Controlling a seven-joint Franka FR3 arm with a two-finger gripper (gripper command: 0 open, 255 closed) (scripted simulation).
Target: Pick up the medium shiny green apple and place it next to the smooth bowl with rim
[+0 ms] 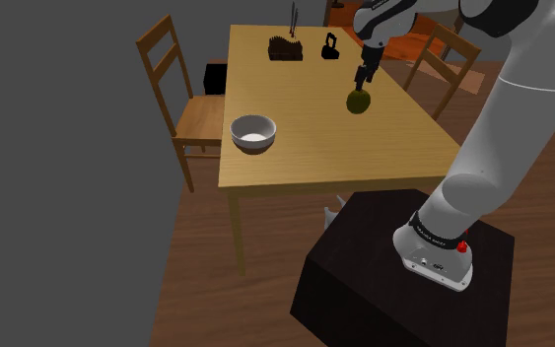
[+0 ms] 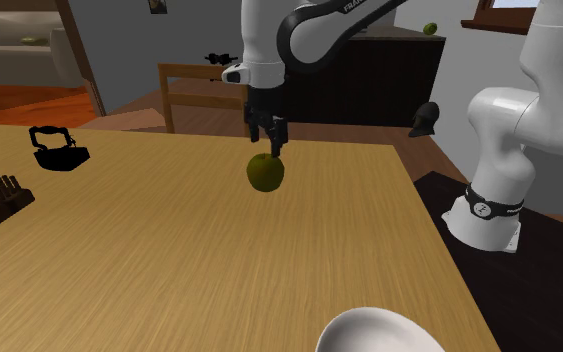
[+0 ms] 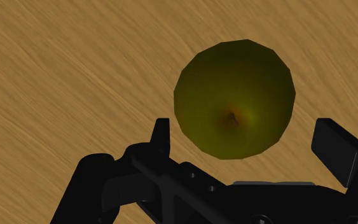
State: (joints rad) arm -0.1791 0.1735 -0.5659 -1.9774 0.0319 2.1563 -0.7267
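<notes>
The green apple [image 1: 359, 101] sits on the wooden worktop [image 1: 314, 148], toward its far right part in the shoulder view, with its stem dimple facing up. The claw [image 3: 247, 132] hangs just above it with its two black fingers [image 3: 162, 137] spread apart. In the wrist view the apple lies beyond and between the fingers, and neither one touches it. The white bowl [image 1: 253, 132] stands on the same worktop, nearer than the apple and to the shoulder view's left of it. It is well apart from the apple and close to the worktop's left edge. At the far end of the worktop stand a dark spiky rack [image 1: 285, 48] and, just to its right, a small black kettle-shaped thing [image 1: 330, 46]. A wooden chair [image 1: 181, 99] stands by the worktop's left side, and a second chair [image 1: 445, 57] stands at its far right. The white arm [image 1: 521, 128] rises from the black stand [image 1: 403, 286] in the near right corner of the shoulder view and reaches out over the worktop. The floor [image 1: 206, 296] is dark wood.
</notes>
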